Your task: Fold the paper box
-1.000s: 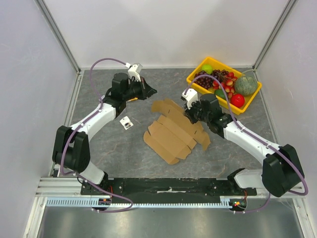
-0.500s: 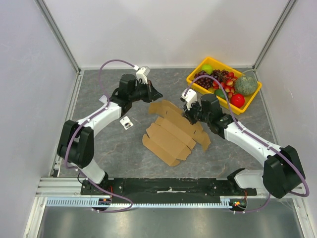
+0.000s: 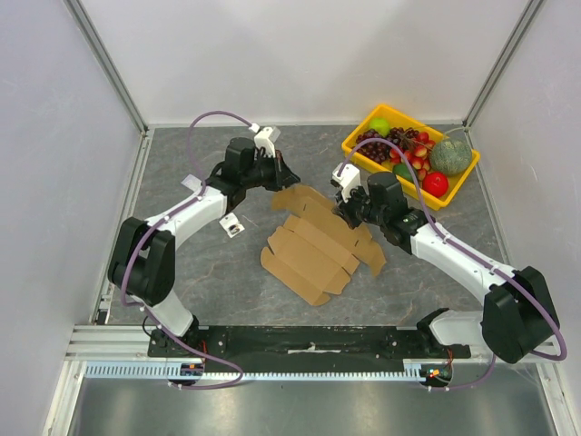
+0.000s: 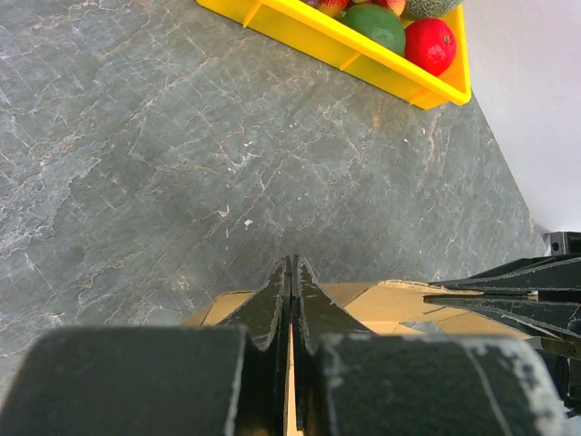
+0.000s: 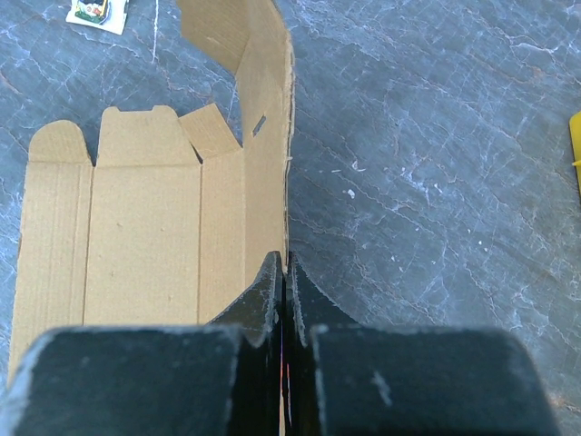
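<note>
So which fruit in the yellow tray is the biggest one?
The rough grey-green melon in the far right corner of the yellow tray. It is much bigger than the shiny red fruit beside it, the dark grapes and the light green fruit.

Yellow tray (image 3: 362, 125): contains dark grapes (image 3: 374, 147), a red fruit (image 3: 436, 183) and a grey-green melon (image 3: 451, 156). Small white block (image 3: 232, 224): well left of the tray.

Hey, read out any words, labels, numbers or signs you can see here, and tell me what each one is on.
No text here can be read.
small white tag: coloured print, too small and blurred to read.
paper box: plain brown, no print.
yellow tray: no label shows.
</note>
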You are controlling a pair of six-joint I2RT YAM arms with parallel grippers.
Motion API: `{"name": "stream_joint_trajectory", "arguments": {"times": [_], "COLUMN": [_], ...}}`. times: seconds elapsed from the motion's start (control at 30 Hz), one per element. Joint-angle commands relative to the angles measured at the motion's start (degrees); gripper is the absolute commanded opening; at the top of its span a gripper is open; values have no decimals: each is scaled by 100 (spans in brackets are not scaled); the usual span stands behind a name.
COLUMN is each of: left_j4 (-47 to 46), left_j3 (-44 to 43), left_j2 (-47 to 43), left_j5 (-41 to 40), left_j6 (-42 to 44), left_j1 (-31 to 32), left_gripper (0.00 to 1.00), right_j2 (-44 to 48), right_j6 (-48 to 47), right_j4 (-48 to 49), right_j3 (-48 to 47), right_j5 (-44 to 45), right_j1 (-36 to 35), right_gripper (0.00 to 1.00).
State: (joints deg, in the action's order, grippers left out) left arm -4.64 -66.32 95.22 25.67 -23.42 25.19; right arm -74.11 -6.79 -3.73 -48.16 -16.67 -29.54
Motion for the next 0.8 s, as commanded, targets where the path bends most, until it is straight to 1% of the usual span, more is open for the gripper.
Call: {"name": "stream_joint_trajectory", "arguments": {"times": [0.0,0.5,0.77], "left_j4": [-10,-203,-230], "left_j3": [-56,708,542], "left_j2": [-82,-539,-496], "left_j5": [-27,-88,-80], "left_j6": [215,-31,-66], "left_j1": [118,355,416], "left_gripper": [2,2,2], "right_j2": [1,1,-42], "right_j6": [81,265,362], "right_j4": [144,294,276], "right_j3": [-88,0,0], "right_j5": [110,296,181], "right_j1": [-43,-43,-43], "right_gripper": [1,0,0]}}
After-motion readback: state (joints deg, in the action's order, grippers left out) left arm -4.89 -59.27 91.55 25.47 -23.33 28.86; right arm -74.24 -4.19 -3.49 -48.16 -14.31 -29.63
